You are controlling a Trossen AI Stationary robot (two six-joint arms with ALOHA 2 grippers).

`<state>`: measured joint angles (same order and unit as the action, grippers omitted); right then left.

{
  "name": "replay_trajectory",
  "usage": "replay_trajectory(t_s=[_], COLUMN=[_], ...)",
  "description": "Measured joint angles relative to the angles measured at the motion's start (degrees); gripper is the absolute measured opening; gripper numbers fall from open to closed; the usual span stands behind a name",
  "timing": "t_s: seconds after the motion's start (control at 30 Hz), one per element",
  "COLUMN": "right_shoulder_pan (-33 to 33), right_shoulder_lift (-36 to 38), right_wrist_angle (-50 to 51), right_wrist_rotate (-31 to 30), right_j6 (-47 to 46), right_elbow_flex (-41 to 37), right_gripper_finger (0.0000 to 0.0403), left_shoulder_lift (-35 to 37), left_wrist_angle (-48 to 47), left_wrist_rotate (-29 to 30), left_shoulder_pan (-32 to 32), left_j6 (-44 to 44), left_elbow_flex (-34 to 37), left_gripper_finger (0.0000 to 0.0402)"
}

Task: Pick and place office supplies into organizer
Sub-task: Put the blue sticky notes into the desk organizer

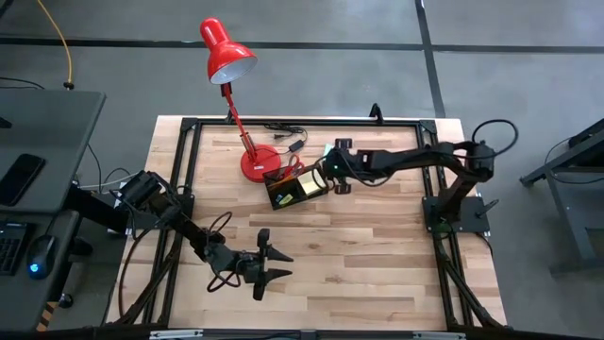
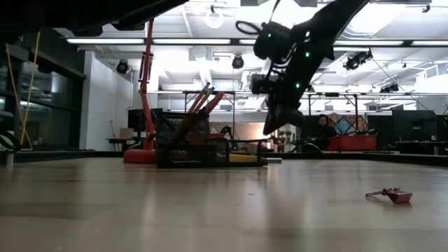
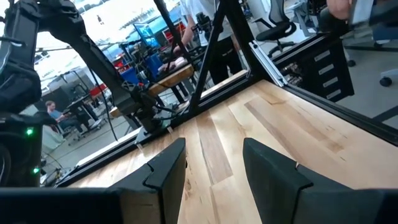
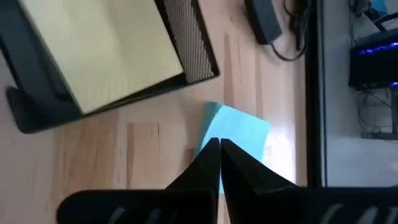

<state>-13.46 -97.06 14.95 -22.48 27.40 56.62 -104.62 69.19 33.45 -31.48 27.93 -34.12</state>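
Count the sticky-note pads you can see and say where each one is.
2. A yellow pad lies inside the organizer. A teal pad lies on the table just outside it, at the tips of the right end effector. Others may be hidden.

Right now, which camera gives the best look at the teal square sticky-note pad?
The right wrist view: the teal square sticky-note pad fills mid-frame on the wood, beside the black mesh organizer, just past the shut right gripper. The high view shows only a teal sliver; the low and left wrist views don't show it.
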Motion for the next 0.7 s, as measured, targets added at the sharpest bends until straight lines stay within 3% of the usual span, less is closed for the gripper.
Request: replay_trajectory(t_s=[0.13,0.27,0.4,0.7], right_shoulder_pan=[-0.6,-3.8,-6.0,-17.0], right_shoulder_lift=[0.7,1.2,1.2,1.5], right_wrist_angle=[2.9,2.1,4.1,9.9], right_wrist_rotate=[-2.0,11.7,9.4,23.6], right_j6=[-1.5,-4.1,-3.1,-6.3], right_elbow_flex=[0.1,0.3,0.2,6.0], right_gripper_finger=[0.0,0.0008,0.0033,0.0195], left_shoulder_lift=[0.0,0.0,0.0,0.0], left_wrist_angle=[0.0,-0.1,-0.1,-0.3], left_wrist_rotate=[0.0,0.0,0.0,0.0], left_shoulder_pan=[0.0,0.0,0.0,0.0], left_j6=[-0.1,0.0,0.0,-0.1], left_elbow_flex=[0.0,0.0,0.0,0.0], left_gripper_finger=[0.0152,0.0152,0.0152,0.0152])
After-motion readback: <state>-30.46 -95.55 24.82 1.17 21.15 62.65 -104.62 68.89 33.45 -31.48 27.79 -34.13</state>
